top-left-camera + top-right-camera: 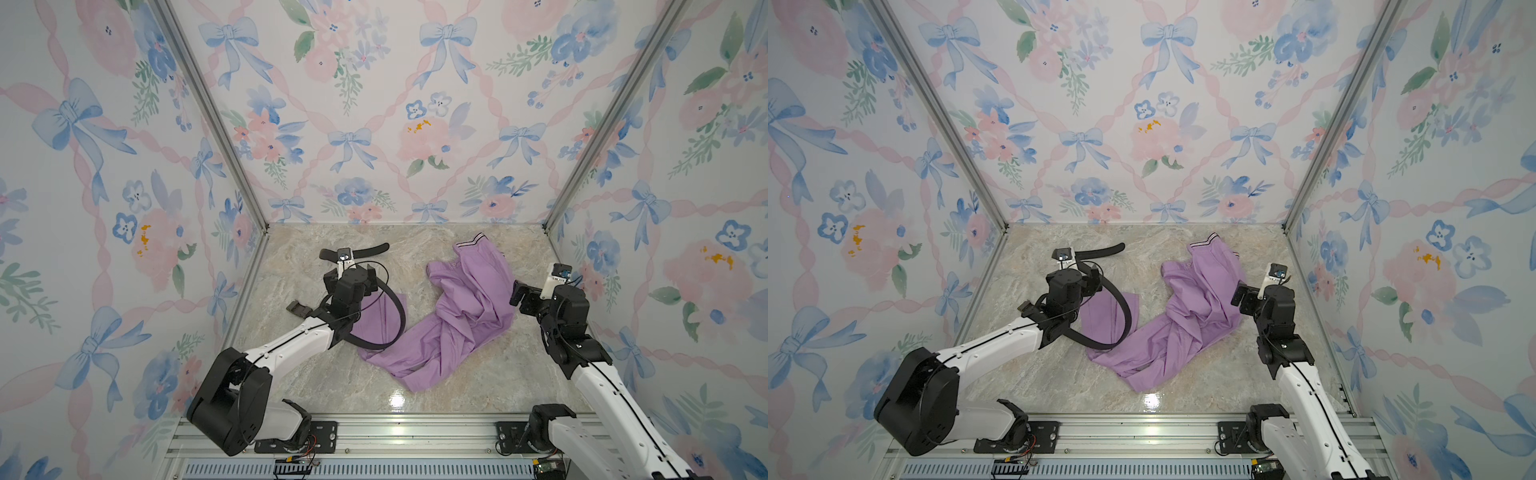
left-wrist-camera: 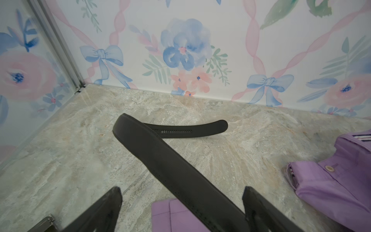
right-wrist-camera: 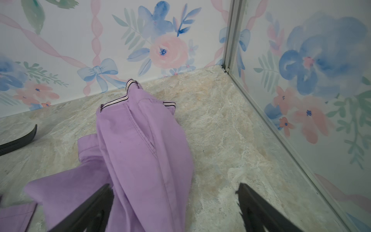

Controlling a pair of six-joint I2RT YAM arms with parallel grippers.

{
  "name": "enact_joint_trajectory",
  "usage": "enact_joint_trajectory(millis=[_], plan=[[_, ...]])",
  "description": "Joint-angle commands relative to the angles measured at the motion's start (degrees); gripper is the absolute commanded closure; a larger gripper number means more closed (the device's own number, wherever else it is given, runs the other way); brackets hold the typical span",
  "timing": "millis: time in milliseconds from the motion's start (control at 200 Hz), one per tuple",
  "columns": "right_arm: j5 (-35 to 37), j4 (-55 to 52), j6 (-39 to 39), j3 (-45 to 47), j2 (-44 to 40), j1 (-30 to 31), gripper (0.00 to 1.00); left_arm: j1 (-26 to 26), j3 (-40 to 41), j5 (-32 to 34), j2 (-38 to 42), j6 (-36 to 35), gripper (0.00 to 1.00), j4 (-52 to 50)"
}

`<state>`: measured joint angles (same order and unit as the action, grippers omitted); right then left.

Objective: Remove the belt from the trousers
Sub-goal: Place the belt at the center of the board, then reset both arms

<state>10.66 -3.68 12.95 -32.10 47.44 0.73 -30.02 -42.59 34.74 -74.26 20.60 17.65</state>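
Closest to the top camera, an aluminium rail (image 1: pixel 415 432) runs along the front edge of the marble-patterned tabletop (image 1: pixel 478 390) and carries both arm bases.

Seen from its wrist camera, the left claw (image 2: pixel 181 188) is spread wide, gripping nothing. The black belt (image 2: pixel 170 160) passes between its two dark fingers and runs close to one of them; whether it touches that finger I cannot tell.

In both top views the belt lies on the left half of the tabletop. Its rounded tip (image 1: pixel 382 248) is near the floral back wall (image 1: pixel 374 124). From there the strap runs under the left wrist and loops across the hem of one lilac trouser leg (image 1: pixel 376 316). Its buckle end (image 1: pixel 297 308) rests on bare tabletop beside the left arm.

The trousers (image 1: pixel 469 316) are crumpled on the right half. Their striped waistband (image 1: pixel 473 240) points to the back wall, well apart from the belt. A small pale button (image 2: pixel 329 168) shows in the left wrist view.

The right claw (image 3: pixel 174 185) is also wide open and holds nothing. One of its fingers is over the lilac fabric and the other over bare tabletop.
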Motion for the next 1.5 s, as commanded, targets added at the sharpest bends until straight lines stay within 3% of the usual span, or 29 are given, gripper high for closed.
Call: enact_joint_trajectory(millis=[0, 180, 365, 510, 755, 880, 980, 1080, 1190, 1290, 1495], plan=[[1.75, 2.94, 3.11, 4.05, -1.84, -4.52, 0.01, 1.8, 2.27, 5.12, 7.46, -3.24, 0.02, -1.48], [1.74, 10.63, 0.86, 11.28, -4.22, -6.81, 0.01, 2.76, 7.29, 6.26, 17.12, -11.44, 0.02, -1.39], [-0.99, 24.1, 0.48, 18.26, -1.18, -6.71, 0.01, 6.22, 11.4, 3.1, 18.64, -16.03, 0.02, 1.28], [-1.47, 33.98, -4.43, 19.56, 8.51, -6.08, 0.01, 8.58, 18.09, -4.06, 14.6, -21.99, 0.02, 13.41], [-3.8, 58.62, -7.12, 17.75, 28.58, -3.28, 0.01, 18.25, 18.83, -9.6, 1.16, -14.81, 0.02, 22.98], [-4.48, 66.42, -7.42, 17.38, 36.72, -2.0, 0.01, 19.59, 23.99, -10.41, -2.85, -16.0, 0.02, 36.8], [-4.66, 81.97, -8.96, 20.66, 45.15, -0.65, 0.01, 20.47, 27.84, -14.45, -6.47, -18.07, 0.02, 46.15], [-1.65, 77.46, -8.31, 20.07, 43.05, -0.69, 0.01, 20.78, 30.02, -19.52, -11.66, -19.68, 0.02, 54.24], [-2.86, 68.45, -8.7, 15.84, 42.12, -0.56, 0.01, 22.67, 31.93, -19.69, -14.99, -17.62, 0.02, 61.28], [-4.35, 59.14, -10.95, 11.15, 41.8, 0.89, 0.01, 22.73, 31.79, -19.98, -14.62, -17.64, 0.02, 60.23], [-2.45, 62.92, -15.31, 12.78, 42.08, 4.72, 0.01, 22.73, 31.9, -20.05, -14.55, -17.67, 0.02, 60.19]])
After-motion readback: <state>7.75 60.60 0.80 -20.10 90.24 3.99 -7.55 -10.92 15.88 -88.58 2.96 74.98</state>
